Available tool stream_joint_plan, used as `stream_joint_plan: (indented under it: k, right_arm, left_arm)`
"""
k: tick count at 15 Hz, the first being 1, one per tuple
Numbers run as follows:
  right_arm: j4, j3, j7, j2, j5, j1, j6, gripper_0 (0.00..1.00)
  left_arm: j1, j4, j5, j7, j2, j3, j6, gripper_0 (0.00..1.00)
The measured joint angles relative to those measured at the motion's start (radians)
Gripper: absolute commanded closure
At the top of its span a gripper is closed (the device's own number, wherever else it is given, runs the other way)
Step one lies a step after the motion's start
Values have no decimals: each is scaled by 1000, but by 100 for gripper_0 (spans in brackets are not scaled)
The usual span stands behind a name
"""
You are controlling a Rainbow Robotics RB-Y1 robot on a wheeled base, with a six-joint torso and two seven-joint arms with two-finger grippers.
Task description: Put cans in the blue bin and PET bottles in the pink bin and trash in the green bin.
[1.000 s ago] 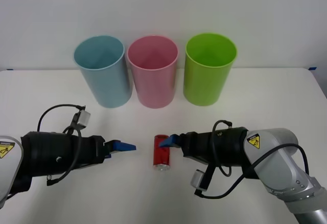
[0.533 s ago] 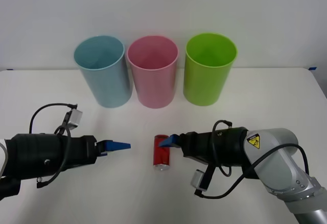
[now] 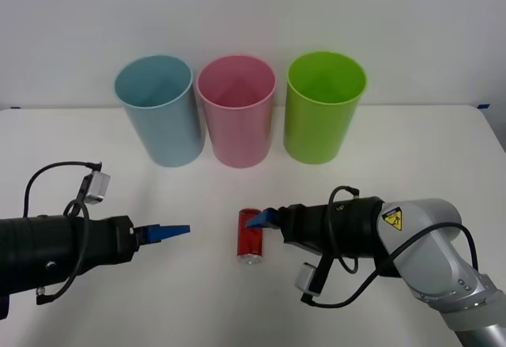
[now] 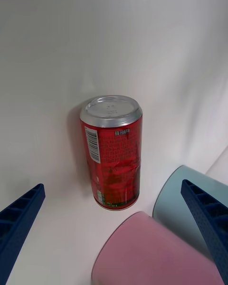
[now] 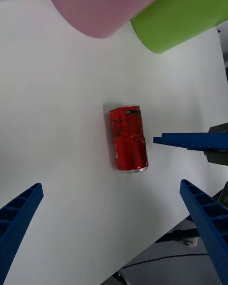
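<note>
- The small red drink can [image 3: 250, 236] with silver ends lies on its side on the white table [image 3: 95, 137], in front of the pale-pink plastic bin [image 3: 236, 111].
- The right gripper [image 3: 258, 220] sits just beside the can, fingers spread, grasping nothing.
- The left gripper [image 3: 172, 229] is left of the can, apart, fingers released.

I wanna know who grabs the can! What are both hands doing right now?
Left hand: open, holding nothing.
Right hand: open beside the can, not gripping it.

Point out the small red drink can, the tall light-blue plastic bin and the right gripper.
small red drink can [image 3: 250, 235]: front view, middle of its red side, lying on the table.
tall light-blue plastic bin [image 3: 168, 130]: front view, outer wall.
right gripper [image 3: 258, 219]: front view, blue fingertips beside the can.
</note>
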Motion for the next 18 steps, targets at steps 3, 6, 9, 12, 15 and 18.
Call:
stream_joint_plan:
  k: [3,6,9,12,15,18]
  right_arm:
    - [0,0,0,0,0,0,0,0]
    - [0,0,0,0,0,0,0,0]
    - [0,0,0,0,0,0,0,0]
    - [0,0,0,0,0,0,0,0]
    - [0,0,0,0,0,0,0,0]
    - [0,0,0,0,0,0,0,0]
  left_arm:
    - [43,-19,38,-72,0,35,13,0]
    - [82,-33,84,-129,0,68,23,0]
    - [118,-56,116,-155,2,104,29,0]
    - [157,-72,161,-204,3,142,29,0]
    - [205,-97,204,-244,5,179,29,0]
    - [263,-126,251,-300,11,220,29,0]
